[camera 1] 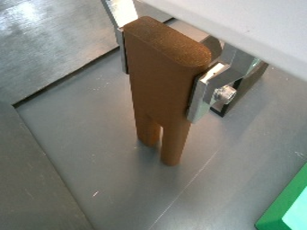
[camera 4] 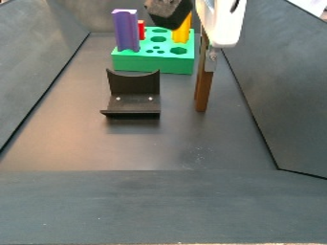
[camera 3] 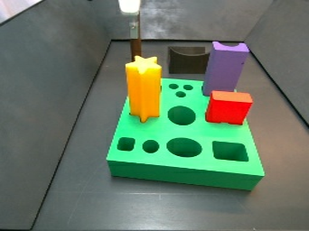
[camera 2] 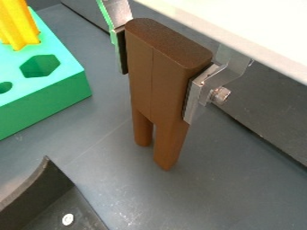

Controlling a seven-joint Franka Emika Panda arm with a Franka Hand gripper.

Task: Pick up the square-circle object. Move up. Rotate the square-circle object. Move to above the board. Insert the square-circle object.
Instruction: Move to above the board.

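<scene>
The square-circle object [camera 1: 161,90] is a tall dark-brown block standing upright with its two prong legs pointing down. My gripper [camera 1: 164,70] is shut on its upper part, one silver finger [camera 1: 204,92] on each side; both wrist views show this [camera 2: 160,72]. In a side view the gripper [camera 4: 205,53] holds the block [camera 4: 202,84] beside the green board [camera 4: 153,59], with the legs at or just above the floor. In a side view the block [camera 3: 134,45] stands behind the board [camera 3: 182,149], next to the side wall.
A yellow star prism [camera 3: 143,86], a purple block [camera 3: 227,65] and a red block [camera 3: 229,106] stand on the board. The dark fixture [camera 4: 132,91] stands on the floor in front of the board. Grey walls close in on both sides.
</scene>
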